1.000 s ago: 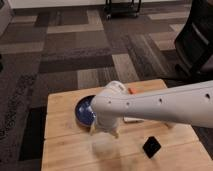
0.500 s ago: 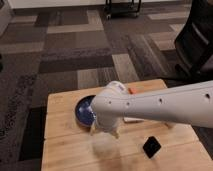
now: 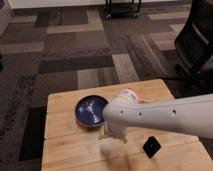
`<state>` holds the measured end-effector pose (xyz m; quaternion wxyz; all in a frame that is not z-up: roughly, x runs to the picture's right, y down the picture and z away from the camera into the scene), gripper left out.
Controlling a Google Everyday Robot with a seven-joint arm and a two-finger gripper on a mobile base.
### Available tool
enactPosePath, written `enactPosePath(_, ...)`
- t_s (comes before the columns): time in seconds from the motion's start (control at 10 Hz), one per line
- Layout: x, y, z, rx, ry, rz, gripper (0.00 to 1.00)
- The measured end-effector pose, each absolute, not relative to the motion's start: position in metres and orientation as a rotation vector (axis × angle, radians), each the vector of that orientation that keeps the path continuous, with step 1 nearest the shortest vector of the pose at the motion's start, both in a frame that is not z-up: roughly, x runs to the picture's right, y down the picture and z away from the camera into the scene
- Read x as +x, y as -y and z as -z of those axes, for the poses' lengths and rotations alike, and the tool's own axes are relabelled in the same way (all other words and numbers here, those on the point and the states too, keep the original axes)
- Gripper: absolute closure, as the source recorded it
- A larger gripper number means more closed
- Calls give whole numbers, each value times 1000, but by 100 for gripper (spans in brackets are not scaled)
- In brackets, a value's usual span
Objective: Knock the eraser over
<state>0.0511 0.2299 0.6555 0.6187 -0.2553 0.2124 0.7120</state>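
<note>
You are looking at a patterned carpet (image 3: 75, 55) of grey, brown and beige patches that fills most of the view, with a dark chair (image 3: 200, 45) at the right edge and a black wheeled stand (image 3: 122, 7) at the top.

In the lower part sits a light wooden tabletop (image 3: 65, 150), made of planks.

Your white arm (image 3: 165, 117) comes in from the right and lies across the tabletop, its rounded end just beside the bowl.

The gripper (image 3: 114, 136) hangs under that rounded end, pointing down toward the wood near the middle of the tabletop. It is partly open, though the arm covers most of it.

A blue bowl (image 3: 89, 110) stands on the left half of the tabletop, its right rim partly hidden behind the arm.

The eraser (image 3: 151, 146), a small black block, is on the tabletop to the right of the gripper and below the arm. It is apart from the gripper and well apart from the bowl. It appears turned cornerwise to the table edge.
</note>
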Motion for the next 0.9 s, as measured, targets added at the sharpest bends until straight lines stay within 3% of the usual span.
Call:
enactPosePath(0.3, 86, -243, -654, -591, -495, -1673, 35)
enactPosePath(0.6, 147, -255, -628, -518, -569, -1761, 35)
enactPosePath(0.9, 180, -238, -617, -463, -584, -1768, 35)
